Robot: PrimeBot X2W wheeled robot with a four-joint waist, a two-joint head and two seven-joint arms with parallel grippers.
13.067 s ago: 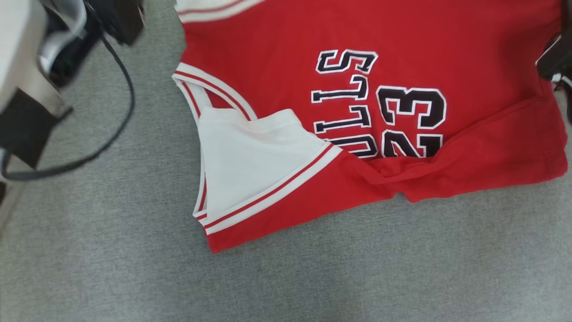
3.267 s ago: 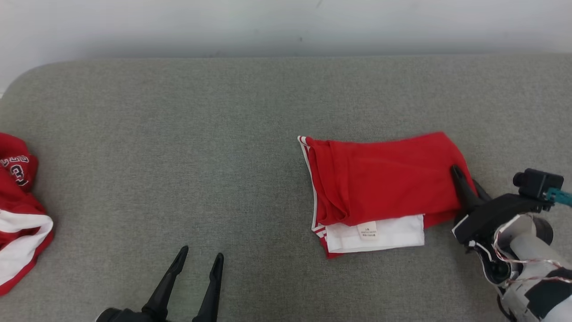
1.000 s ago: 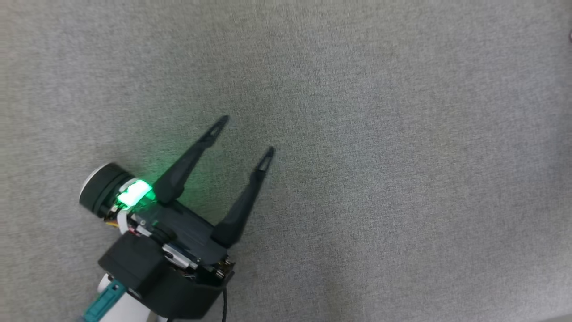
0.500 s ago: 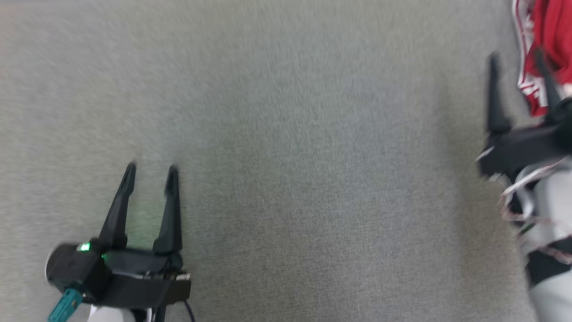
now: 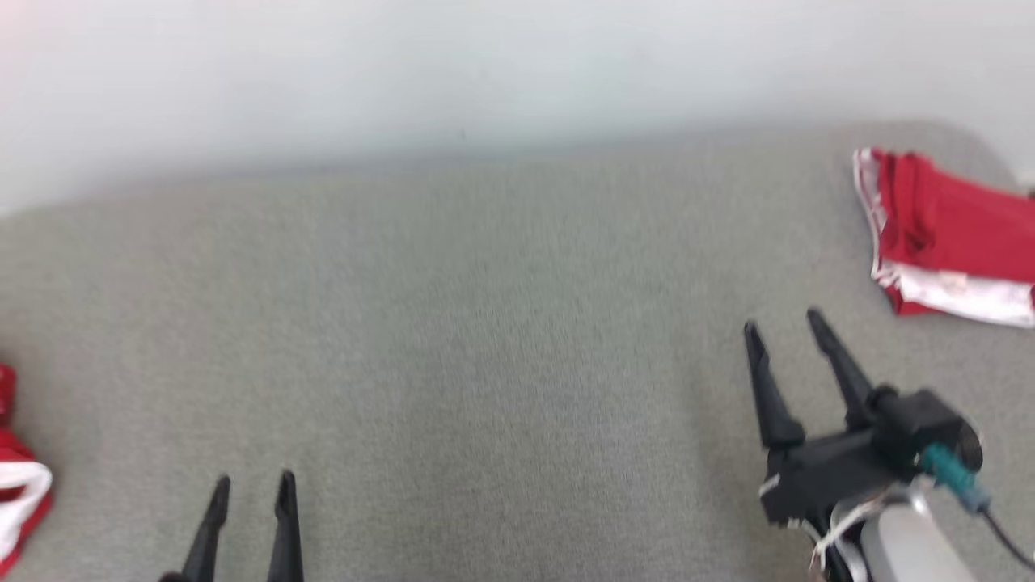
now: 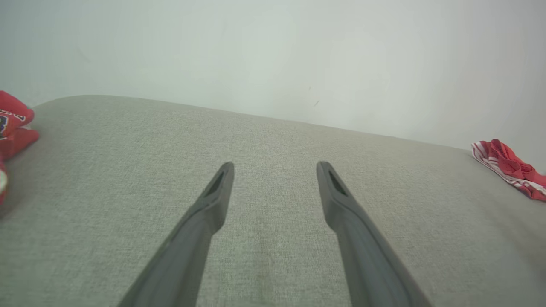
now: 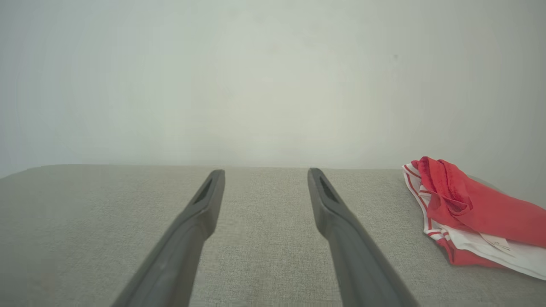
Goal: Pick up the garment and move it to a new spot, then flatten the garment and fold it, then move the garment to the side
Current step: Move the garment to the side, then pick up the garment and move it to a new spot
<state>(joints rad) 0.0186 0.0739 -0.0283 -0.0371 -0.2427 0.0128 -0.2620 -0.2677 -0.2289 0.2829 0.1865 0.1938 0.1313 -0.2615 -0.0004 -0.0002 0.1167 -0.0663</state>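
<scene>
Head view: the folded garment [image 5: 946, 234], red with white trim, was seen laid at the far right end of the grey padded bench [image 5: 485, 323], apparently set aside there to keep the middle free. The left gripper [image 5: 253, 478] and right gripper [image 5: 782, 321] were held low over the bench, fingers spread and nothing grasped, as befits a piece already put down. A second red garment [image 5: 16, 493] was heaped at the left edge.

Left wrist view: the parted fingers were pointed at bare upholstery and the pale wall [image 6: 273, 51], with the two garments well apart at either side.

Right wrist view: the folded piece was shown nearby, right of the empty fingers, its label showing below the red top fold. The task was judged all but done.
</scene>
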